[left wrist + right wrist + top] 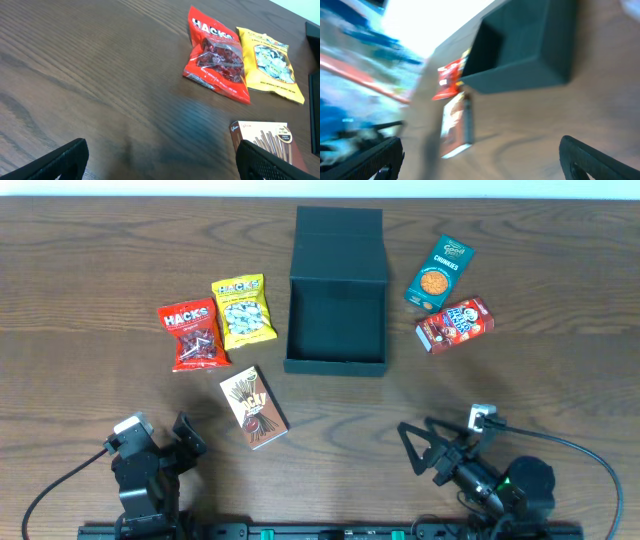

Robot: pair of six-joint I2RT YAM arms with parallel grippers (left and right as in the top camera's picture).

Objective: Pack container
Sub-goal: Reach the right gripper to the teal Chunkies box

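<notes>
The box (336, 364) sits open on the table (90, 260). The left claw (158, 432) and right claw (442, 442) are both spread wide apart.

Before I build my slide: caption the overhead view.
Open teal container flanked by five snacks; left gripper and right gripper open.

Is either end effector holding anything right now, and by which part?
Nothing is held. The left end effector and the right end effector are both open and empty, clear of the container.
</notes>
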